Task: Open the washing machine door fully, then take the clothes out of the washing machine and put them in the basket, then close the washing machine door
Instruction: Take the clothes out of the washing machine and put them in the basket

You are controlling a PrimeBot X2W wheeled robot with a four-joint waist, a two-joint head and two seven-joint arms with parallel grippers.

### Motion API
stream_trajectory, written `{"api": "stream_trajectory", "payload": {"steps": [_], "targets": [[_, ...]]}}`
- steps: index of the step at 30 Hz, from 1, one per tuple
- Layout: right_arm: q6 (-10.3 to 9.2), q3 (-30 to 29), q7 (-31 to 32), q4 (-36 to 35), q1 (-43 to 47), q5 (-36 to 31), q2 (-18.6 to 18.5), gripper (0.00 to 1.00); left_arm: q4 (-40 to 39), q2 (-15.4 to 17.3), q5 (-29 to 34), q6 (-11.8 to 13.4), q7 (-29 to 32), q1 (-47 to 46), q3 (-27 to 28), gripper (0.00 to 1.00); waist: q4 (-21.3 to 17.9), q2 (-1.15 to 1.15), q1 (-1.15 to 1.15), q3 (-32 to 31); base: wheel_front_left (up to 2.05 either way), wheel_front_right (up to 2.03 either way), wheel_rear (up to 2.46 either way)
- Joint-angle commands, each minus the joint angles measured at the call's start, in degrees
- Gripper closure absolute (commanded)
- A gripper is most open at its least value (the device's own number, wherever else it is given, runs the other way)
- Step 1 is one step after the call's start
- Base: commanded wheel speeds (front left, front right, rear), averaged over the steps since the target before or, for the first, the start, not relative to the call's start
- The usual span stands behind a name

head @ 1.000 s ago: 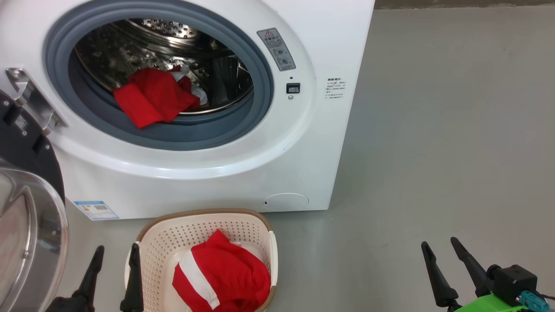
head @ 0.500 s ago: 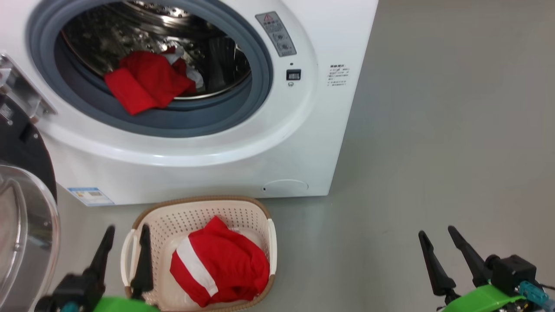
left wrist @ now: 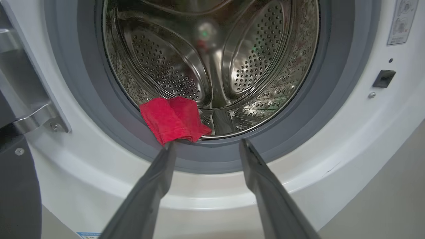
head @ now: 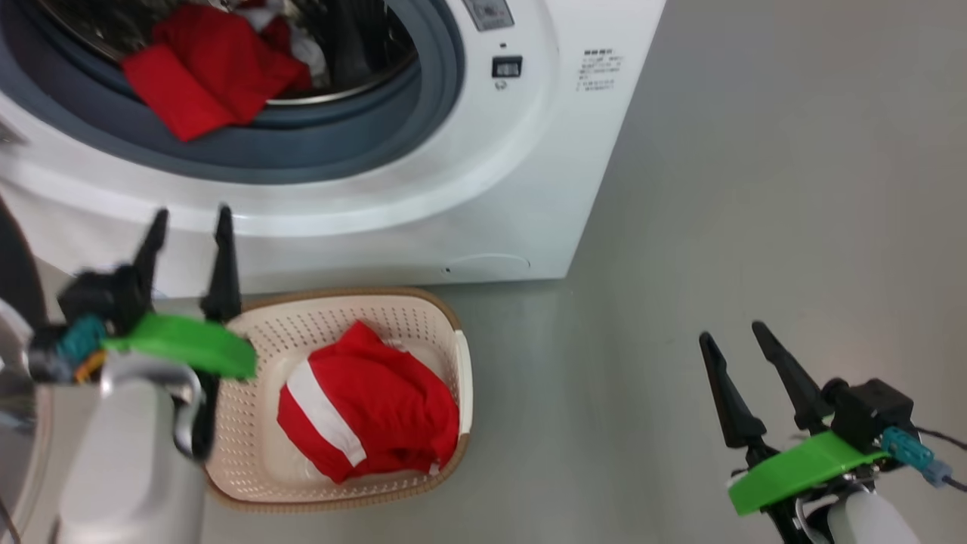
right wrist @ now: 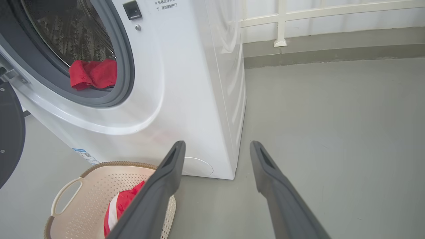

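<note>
Left wrist view, clothes just beyond left tool

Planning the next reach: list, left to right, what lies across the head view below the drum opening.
washing machine door → left gripper → basket, with a red garment inside → right gripper

The washing machine door runs off the edge.
</note>
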Motion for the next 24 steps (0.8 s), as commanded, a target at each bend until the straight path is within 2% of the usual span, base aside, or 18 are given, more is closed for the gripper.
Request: {"api": "stream_trajectory", "payload": {"steps": [1, 6, 13, 20, 24], "targets": [[0.16, 1.86, -0.69, -1.38, -1.37, -0.22, -0.05, 0.00, 1.49, 2.82, 0.97, -0.16, -0.52, -3.86, 1.19, 0.00, -1.71, 0.00, 0.00, 3.09, 0.00, 0.00, 0.00], [0.16, 2.40, -0.69, -1.37, -2.86, -0.24, 0.44, 0.00, 10.27, 5.17, 4.30, 0.71, 0.05, -12.09, -1.00, 0.00, -2.49, 0.00, 0.00, 4.92, 0.00, 0.00, 0.00], [0.16, 2.25, -0.69, -1.63, -4.79, -0.39, 0.98, 0.00, 21.36, 7.54, 11.56, 3.63, 1.78, -24.33, -6.82, 0.00, -2.87, 0.00, 0.00, 7.99, 0.00, 0.00, 0.00], [0.16, 3.12, -0.69, -1.91, -7.09, -0.39, 1.27, 0.00, 30.15, 10.23, 17.85, 6.69, 3.42, -32.80, -12.10, 0.00, -3.66, 0.00, 0.00, 10.41, 0.00, 0.00, 0.00], [0.16, 3.87, -0.69, -2.10, -8.33, -0.39, 1.51, 0.00, 33.87, 11.52, 20.58, 7.53, 3.54, -36.46, -14.82, 0.00, -4.36, 0.00, 0.00, 11.77, 0.00, 0.00, 0.00]]}}
